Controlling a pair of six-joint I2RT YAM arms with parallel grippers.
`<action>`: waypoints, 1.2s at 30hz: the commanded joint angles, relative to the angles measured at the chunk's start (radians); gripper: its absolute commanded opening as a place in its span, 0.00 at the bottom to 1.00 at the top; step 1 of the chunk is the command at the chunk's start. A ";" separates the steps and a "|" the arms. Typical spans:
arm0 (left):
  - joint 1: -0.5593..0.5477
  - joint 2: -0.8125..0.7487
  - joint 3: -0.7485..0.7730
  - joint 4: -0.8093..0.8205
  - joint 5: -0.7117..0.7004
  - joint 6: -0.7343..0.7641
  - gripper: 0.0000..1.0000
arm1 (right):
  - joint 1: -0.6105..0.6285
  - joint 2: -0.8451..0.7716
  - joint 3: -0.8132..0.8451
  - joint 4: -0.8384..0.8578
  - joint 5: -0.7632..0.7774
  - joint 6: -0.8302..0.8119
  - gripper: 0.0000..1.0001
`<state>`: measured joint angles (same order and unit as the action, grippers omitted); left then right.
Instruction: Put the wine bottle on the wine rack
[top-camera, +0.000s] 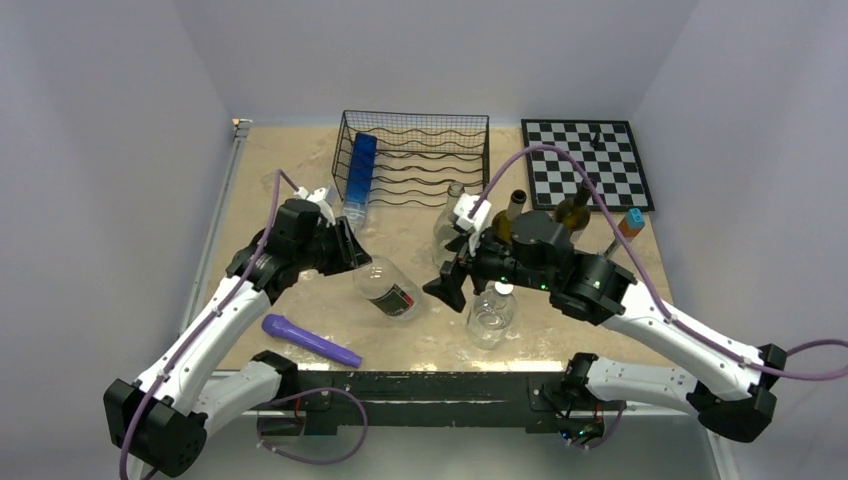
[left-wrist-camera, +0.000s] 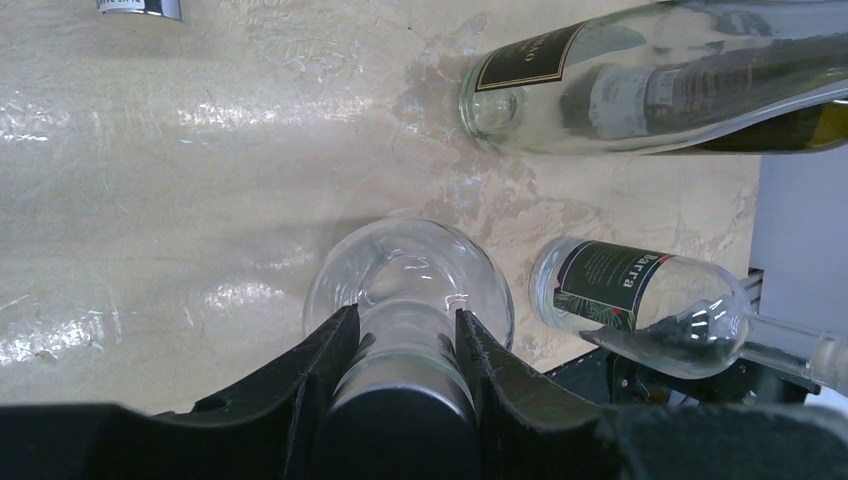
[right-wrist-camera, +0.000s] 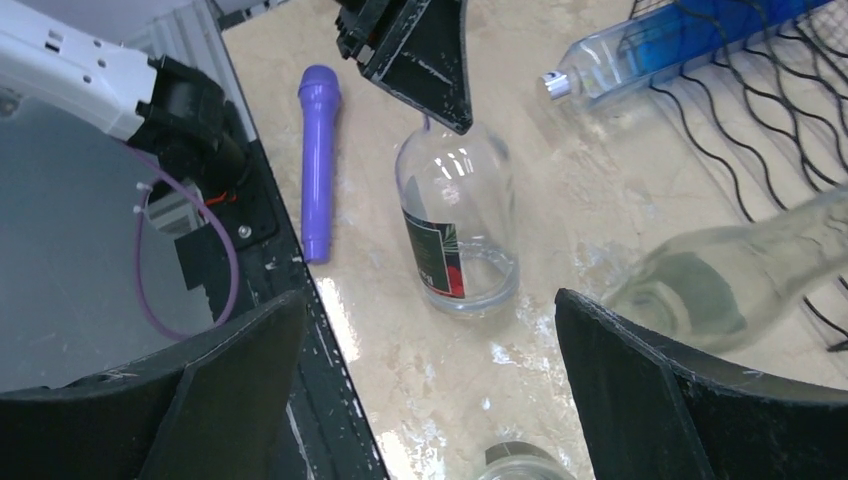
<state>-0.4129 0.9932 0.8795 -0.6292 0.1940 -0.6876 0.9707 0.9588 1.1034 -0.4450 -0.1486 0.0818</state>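
Held thing: we have the left gripper (left-wrist-camera: 404, 330) pinched on the neck of the clear wine bottle (top-camera: 388, 290), one finger on each side, just above its shoulder.
Other gripper: the right gripper (top-camera: 447, 287) is spread wide and holds nothing; it sits just beside the bottle's base, on its right.
Bottle axis: neck up in our left gripper, base slanting down toward the near right, away from the rack. We cannot tell whether the base touches the bench (top-camera: 270, 180).
Way to go: the wine rack (top-camera: 415, 160) lies behind the left gripper, toward the far wall and a little right. The left arm is nearer to it.
Turn needed: in our judgement the bottle must swing round so its long axis runs front to back, as the blue bottle (top-camera: 358, 175) lies in the rack's left bay.
Count, bottles: six that we make out: one held, one racked, one small clear bottle (top-camera: 490, 312) standing, three partly hidden behind the right arm.
Count, rest: one rack, one chessboard (top-camera: 590, 165), one purple stick (top-camera: 310, 340).
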 joint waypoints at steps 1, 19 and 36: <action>0.003 -0.076 -0.025 0.141 0.022 -0.040 0.00 | 0.063 0.079 0.066 0.017 0.008 -0.062 0.98; 0.005 -0.202 -0.174 -0.009 0.086 0.017 0.00 | 0.261 0.406 0.075 0.097 0.220 -0.184 0.94; 0.005 -0.236 -0.123 -0.280 0.185 0.197 0.00 | 0.266 0.635 -0.017 0.402 0.303 -0.244 0.93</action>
<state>-0.4042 0.7475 0.7437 -0.7273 0.3187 -0.5560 1.2304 1.5711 1.0920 -0.1455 0.1421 -0.1509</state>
